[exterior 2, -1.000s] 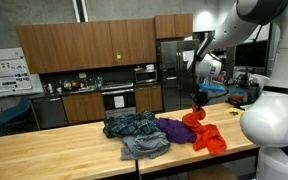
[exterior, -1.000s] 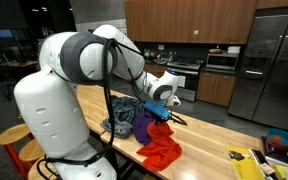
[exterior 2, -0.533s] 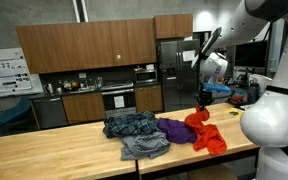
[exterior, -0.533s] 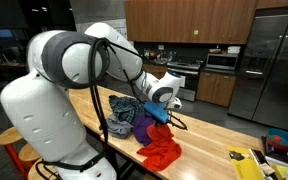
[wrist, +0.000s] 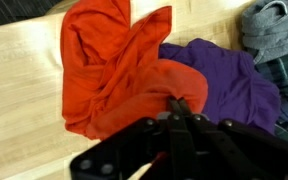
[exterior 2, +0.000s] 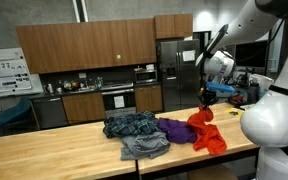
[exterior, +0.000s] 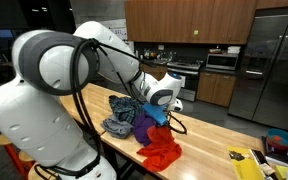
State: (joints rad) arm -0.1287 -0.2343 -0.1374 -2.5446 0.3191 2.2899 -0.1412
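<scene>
My gripper point(wrist: 176, 103) is shut on a fold of an orange-red cloth point(wrist: 109, 70) and holds that fold up off the wooden counter. In both exterior views the cloth point(exterior: 162, 148) point(exterior 2: 206, 132) hangs from the gripper point(exterior: 162, 108) point(exterior 2: 206, 99) with its lower part lying on the counter. A purple cloth point(wrist: 219, 75) point(exterior 2: 176, 130) lies right beside it, touching it. A plaid blue garment point(exterior 2: 132, 124) and a grey one point(exterior 2: 144, 147) lie further along the same pile.
The pile lies on a long wooden counter point(exterior 2: 44, 155) point(exterior: 209, 140). A yellow object point(exterior: 246, 163) and a bin of items point(exterior: 281, 148) are at the counter's end. Kitchen cabinets, an oven point(exterior 2: 117, 100) and a steel fridge point(exterior: 264, 70) stand behind.
The gripper has barely moved and still holds the fold of the orange-red cloth over the pile. The other clothes have not moved.
</scene>
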